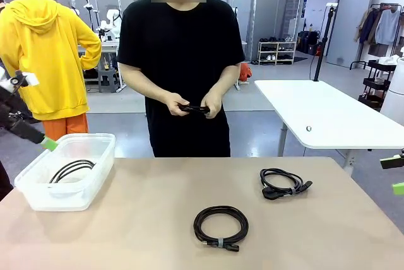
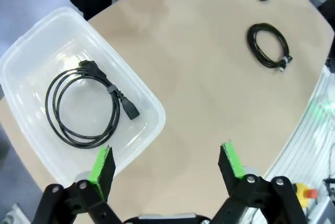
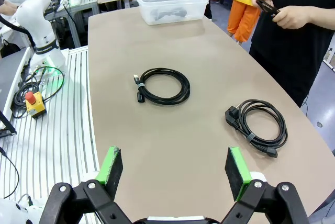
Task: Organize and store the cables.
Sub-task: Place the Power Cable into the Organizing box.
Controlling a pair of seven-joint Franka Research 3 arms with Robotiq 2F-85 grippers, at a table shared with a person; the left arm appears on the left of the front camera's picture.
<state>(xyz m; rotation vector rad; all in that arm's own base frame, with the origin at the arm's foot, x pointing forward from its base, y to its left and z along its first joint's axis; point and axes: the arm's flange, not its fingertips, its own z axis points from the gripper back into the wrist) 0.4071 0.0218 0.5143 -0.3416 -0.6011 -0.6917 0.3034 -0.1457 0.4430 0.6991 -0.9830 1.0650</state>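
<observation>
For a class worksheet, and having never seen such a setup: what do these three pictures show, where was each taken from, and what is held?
Two robot arms share a table with a person. The front picture looks across it from the robot's side; the other two come from cameras on each wrist, looking past the left tool and right tool, both open and empty. One coiled cable lies in a clear bin, a near coil and a far coil lie on the table, and the person's hands hold a fourth cable.
</observation>
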